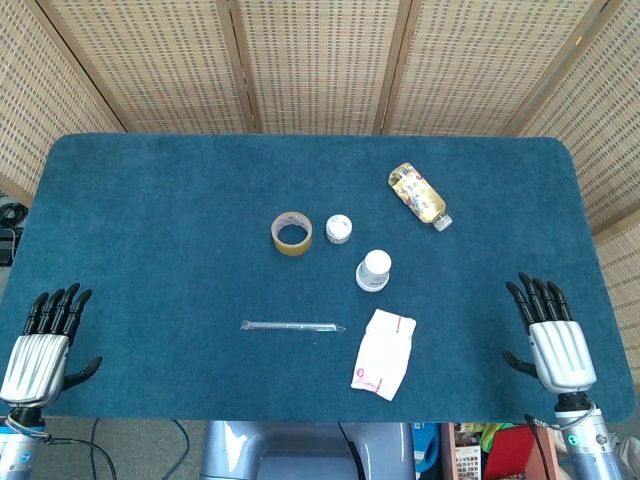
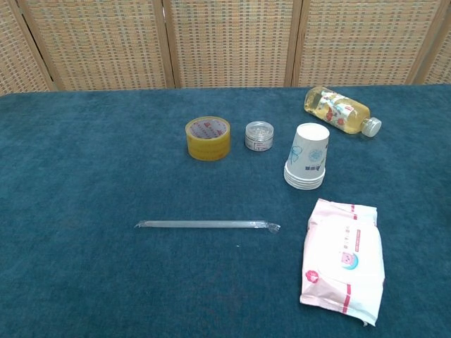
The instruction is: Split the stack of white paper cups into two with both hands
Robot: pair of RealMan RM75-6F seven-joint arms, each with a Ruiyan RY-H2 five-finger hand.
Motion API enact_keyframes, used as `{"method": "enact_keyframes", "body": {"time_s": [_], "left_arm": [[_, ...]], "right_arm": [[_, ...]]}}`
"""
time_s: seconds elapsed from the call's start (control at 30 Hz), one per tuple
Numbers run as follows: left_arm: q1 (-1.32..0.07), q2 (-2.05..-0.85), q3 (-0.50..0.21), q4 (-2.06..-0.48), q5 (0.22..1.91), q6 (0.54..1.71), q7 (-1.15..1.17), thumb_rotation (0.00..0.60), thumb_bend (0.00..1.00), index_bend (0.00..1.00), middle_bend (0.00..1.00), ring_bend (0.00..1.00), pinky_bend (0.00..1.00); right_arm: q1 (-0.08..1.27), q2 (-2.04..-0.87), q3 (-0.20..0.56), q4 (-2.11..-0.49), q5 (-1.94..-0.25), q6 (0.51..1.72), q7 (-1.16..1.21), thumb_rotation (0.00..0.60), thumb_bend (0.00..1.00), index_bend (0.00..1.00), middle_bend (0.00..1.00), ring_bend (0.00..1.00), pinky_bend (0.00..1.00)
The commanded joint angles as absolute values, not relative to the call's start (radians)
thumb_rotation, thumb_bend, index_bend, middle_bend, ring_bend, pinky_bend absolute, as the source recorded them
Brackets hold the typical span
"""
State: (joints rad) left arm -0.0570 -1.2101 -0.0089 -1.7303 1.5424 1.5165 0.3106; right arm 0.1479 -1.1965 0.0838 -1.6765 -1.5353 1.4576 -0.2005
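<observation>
Wicker screens stand behind the blue bench (image 1: 150, 220). Both the left hand (image 1: 40, 350) and right hand (image 1: 555, 340) are spread and hold nothing. Paper cups (image 2: 306, 165) look light and easily crushed, so probably grip gently, one hand near the rims, one at the top.

Stack of white paper cups (image 1: 373, 270) seen upside down, mid-table, well apart from both hands. Left hand (image 1: 40, 352) and right hand (image 1: 556, 345) raised at near corners, fingers (image 1: 536, 300) spread, nothing held.

White cups (image 2: 307, 158) (blue print), teal table (image 2: 84, 176)
</observation>
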Motion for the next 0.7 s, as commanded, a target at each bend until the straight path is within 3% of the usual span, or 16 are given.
{"method": "enact_keyframes", "body": {"time_s": [0.03,0.4,0.7], "left_arm": [[-0.059,-1.212,-0.01,-1.728,1.538,1.512,0.311,0.6,0.22,0.0,0.0,0.0,0.0],[-0.062,-1.217,-0.013,-1.715,1.525,1.504,0.31,0.6,0.22,0.0,0.0,0.0,0.0],[-0.066,-1.222,-0.019,-1.695,1.498,1.487,0.304,0.6,0.22,0.0,0.0,0.0,0.0]], "right_arm": [[0.19,-1.192,0.124,-1.725,-1.537,1.439,-0.24,0.6,0.12,0.14,0.0,0.0,0.01],[0.388,-1.25,0.241,-1.822,-1.374,1.22,-0.448,0.6,0.13,0.31,0.12,0.0,0.2],[0.528,-1.334,0.304,-1.803,-1.176,1.104,-0.61,0.6,0.13,0.33,0.14,0.0,0.23]]}}
